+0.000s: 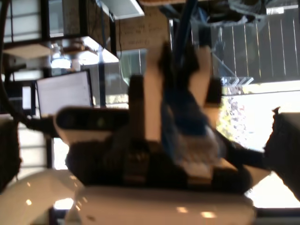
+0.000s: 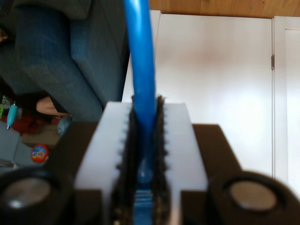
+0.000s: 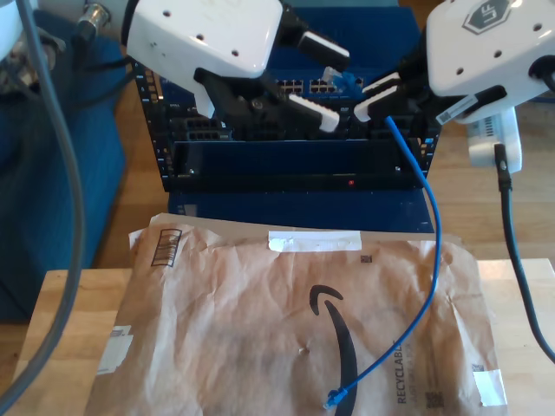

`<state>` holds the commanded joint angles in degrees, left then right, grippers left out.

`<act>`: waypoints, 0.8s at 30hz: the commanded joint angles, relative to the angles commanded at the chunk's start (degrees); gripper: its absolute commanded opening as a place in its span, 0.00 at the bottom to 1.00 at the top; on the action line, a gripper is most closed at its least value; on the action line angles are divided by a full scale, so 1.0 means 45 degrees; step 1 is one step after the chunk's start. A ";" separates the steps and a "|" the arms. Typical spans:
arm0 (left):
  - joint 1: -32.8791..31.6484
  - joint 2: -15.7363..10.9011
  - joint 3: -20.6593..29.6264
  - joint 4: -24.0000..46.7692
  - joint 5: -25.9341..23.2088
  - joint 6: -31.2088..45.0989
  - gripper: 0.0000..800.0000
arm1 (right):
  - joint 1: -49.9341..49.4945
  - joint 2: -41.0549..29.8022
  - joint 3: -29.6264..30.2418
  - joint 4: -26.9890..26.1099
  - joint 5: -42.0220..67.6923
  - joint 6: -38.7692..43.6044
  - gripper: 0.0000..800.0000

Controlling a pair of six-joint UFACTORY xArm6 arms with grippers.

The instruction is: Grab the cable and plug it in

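Observation:
The blue cable (image 3: 432,217) hangs from my second gripper (image 3: 362,100), which is shut on it at the exterior view's upper right. It curves down to a free plug (image 3: 335,400) lying on the brown envelope. A second blue plug end (image 3: 347,81) shows between the two grippers, in front of the rack's port row; I cannot tell whether it touches a port. In the second wrist view, the cable (image 2: 140,61) runs between the shut pads of my second gripper (image 2: 145,154). My first gripper (image 3: 338,87) stands open, facing the second gripper (image 1: 180,61) and the cable (image 1: 183,112).
A dark network rack (image 3: 295,147) with rows of ports stands behind the wooden table (image 3: 52,329). A brown paper envelope (image 3: 260,321) covers most of the tabletop. A black arm cable (image 3: 512,234) hangs at the exterior view's right, a grey one (image 3: 74,191) at its left.

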<state>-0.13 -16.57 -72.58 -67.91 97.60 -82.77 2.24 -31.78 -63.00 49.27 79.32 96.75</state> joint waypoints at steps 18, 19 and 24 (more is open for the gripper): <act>0.0039 -0.0020 0.0078 0.0059 0.0020 -0.0234 0.56 | 0.0000 -0.0020 0.0137 0.0059 -0.0020 -0.0039 0.02; 0.0039 -0.0020 0.0078 0.0059 0.0020 -0.0234 0.55 | -0.0020 -0.0020 0.0117 0.0078 -0.0020 -0.0039 0.02; 0.0059 -0.0020 0.0078 0.0059 0.0000 -0.0234 0.53 | -0.0020 -0.0020 0.0098 0.0078 -0.0020 -0.0039 0.02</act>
<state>0.13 -16.66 -72.23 -67.65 97.60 -83.82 2.15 -31.87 -62.56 49.63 79.23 96.57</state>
